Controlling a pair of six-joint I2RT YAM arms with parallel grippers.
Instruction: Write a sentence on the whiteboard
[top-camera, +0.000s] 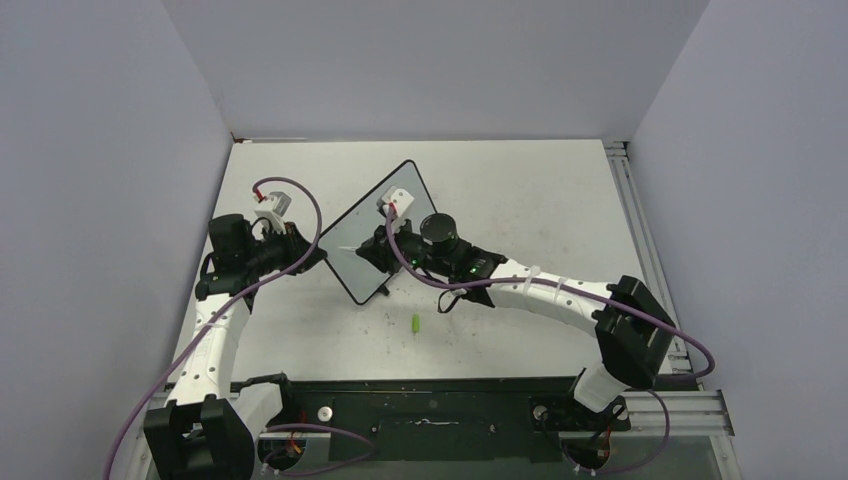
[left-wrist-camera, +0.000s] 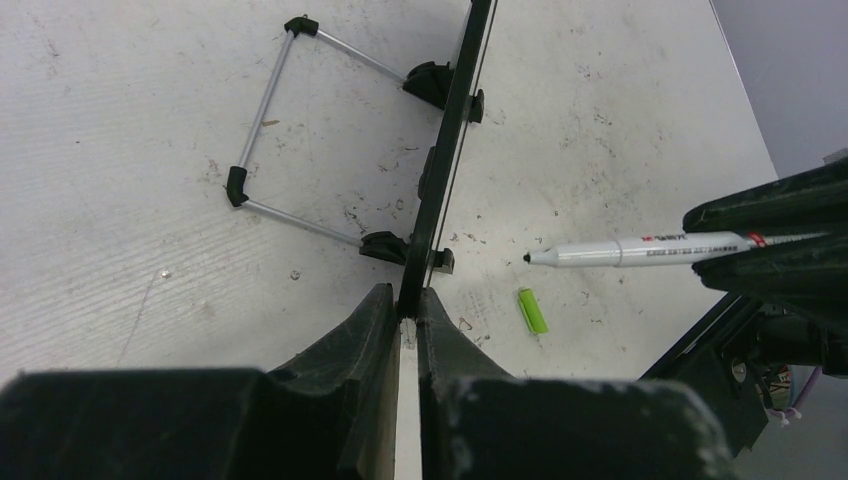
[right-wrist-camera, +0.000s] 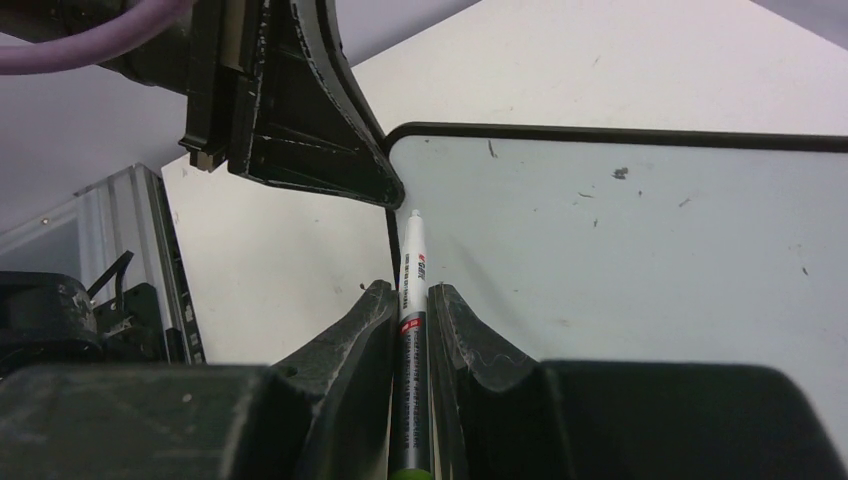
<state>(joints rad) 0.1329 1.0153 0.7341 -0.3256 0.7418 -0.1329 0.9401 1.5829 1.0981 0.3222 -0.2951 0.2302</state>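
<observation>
The scuffed white tabletop (top-camera: 520, 200) carries everything. The right arm (top-camera: 550, 295) reaches from its base at the near right, elbow bent, forearm stretched low and leftward toward the middle. The left arm (top-camera: 215, 340) rises from its base and bends inward at the wrist. The whiteboard (top-camera: 360, 232) stands on edge at the middle of the tabletop, set diagonally, propped on a wire stand (left-wrist-camera: 264, 110) with black feet behind it. The left tool (left-wrist-camera: 407, 300) is clenched on the board's rim near a corner. The right tool (right-wrist-camera: 412, 290) grasps a white marker (right-wrist-camera: 413, 260) by its barrel. The marker's tip points at the board face beside the left tool and stops short of it. A small green cap (left-wrist-camera: 533, 310) lies on the tabletop in front of the board.
</observation>
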